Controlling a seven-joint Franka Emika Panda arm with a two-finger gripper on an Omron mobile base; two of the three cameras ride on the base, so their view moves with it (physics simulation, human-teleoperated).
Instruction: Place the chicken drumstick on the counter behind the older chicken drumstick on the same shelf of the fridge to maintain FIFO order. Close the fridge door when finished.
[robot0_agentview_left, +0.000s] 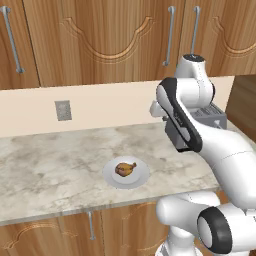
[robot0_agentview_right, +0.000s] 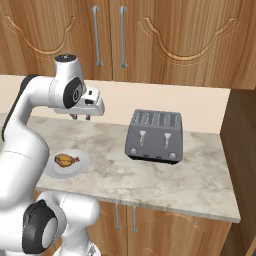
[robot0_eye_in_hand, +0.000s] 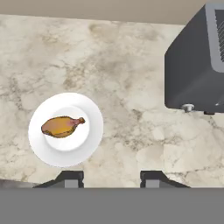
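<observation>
Brown wooden wall cabinets (robot0_agentview_right: 165, 35) with metal bar handles hang over a beige backsplash, and under them runs the counter (robot0_eye_in_hand: 131, 65) — beige-grey marbled stone w/ a thin front edge, more wood cabinets below. Taking the toaster (robot0_agentview_right: 154, 136) as landmark: it's a dark grey four-slot unit standing on the counter against the backsplash, near the slab's right end in the right base view, two levers on its front face.

A white plate (robot0_eye_in_hand: 89, 144) sits on the counter well to the toaster's left, closer to the front edge than the toaster is. The chicken drumstick (robot0_eye_in_hand: 62, 126) lies flat in the plate's middle — golden-orange brown skin, narrower bone end pointing toward the toaster side in the hand view. Nothing touches it.

The gripper (robot0_agentview_right: 80, 117) hangs in the air above the counter, left of the toaster and higher than its top, fingers pointing down; it's over bare stone between plate and toaster, apart from both. Fingertips (robot0_eye_in_hand: 72, 178) in the hand view stand spread w/ a clear gap between them, nothing in it. From that cam the plate is off to the left of the gap, the toaster's corner at upper right.

A grey wall outlet (robot0_agentview_left: 63, 110) is set in the backsplash, far left of the toaster, beyond the plate.
</observation>
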